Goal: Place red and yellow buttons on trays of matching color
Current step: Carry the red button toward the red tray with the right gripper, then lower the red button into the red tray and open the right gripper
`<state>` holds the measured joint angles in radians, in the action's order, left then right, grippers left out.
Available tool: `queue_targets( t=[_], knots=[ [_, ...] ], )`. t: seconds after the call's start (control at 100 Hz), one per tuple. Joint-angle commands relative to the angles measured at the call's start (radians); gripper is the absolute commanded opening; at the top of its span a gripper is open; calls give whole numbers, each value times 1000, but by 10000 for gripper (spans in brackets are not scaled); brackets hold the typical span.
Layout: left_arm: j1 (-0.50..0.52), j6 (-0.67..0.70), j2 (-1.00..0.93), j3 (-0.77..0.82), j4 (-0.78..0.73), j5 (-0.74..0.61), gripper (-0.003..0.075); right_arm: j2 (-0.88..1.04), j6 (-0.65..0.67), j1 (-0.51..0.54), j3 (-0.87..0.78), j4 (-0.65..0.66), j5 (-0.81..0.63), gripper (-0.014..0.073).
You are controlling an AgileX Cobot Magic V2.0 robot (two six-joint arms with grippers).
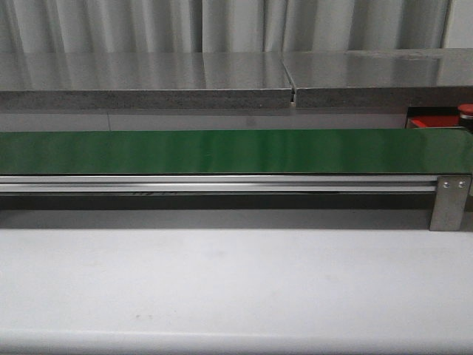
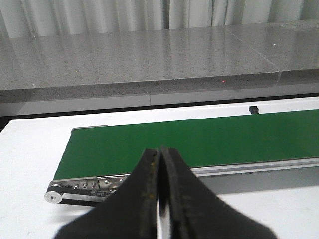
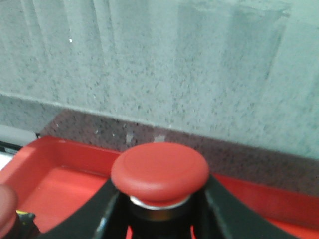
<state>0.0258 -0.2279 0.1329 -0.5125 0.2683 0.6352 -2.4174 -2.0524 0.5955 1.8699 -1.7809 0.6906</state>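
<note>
My right gripper [image 3: 162, 201] is shut on a red button [image 3: 159, 172], its black fingers [image 3: 99, 214] clamping the body under the round cap. The button hangs just over the red tray [image 3: 60, 174], close to its far rim. A second red button [image 3: 5, 206] shows partly at the edge of that view, on the tray. In the front view the red tray [image 1: 431, 121] peeks out behind the belt's right end, with a red button cap [image 1: 465, 110] at the frame edge. My left gripper [image 2: 160, 152] is shut and empty, hovering before the belt's left end. No yellow button or yellow tray shows.
The long green belt [image 1: 222, 151] on its metal rail [image 1: 222, 183] crosses the table [image 1: 222, 288]. Its end roller [image 2: 52, 195] lies near my left gripper. A grey stone ledge [image 1: 148, 78] runs behind, directly beyond the red tray.
</note>
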Motion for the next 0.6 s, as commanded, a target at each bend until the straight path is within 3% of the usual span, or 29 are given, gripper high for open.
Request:
queue_targets(
  t=[0.0,0.59],
  knots=[
    [-7,0,12,-25,17,-73,-20,43,4,14,35,-56,54,-46],
    [-7,0,12,-25,17,-73,-20,-74,40,39,100,-56,94,-43]
  ],
)
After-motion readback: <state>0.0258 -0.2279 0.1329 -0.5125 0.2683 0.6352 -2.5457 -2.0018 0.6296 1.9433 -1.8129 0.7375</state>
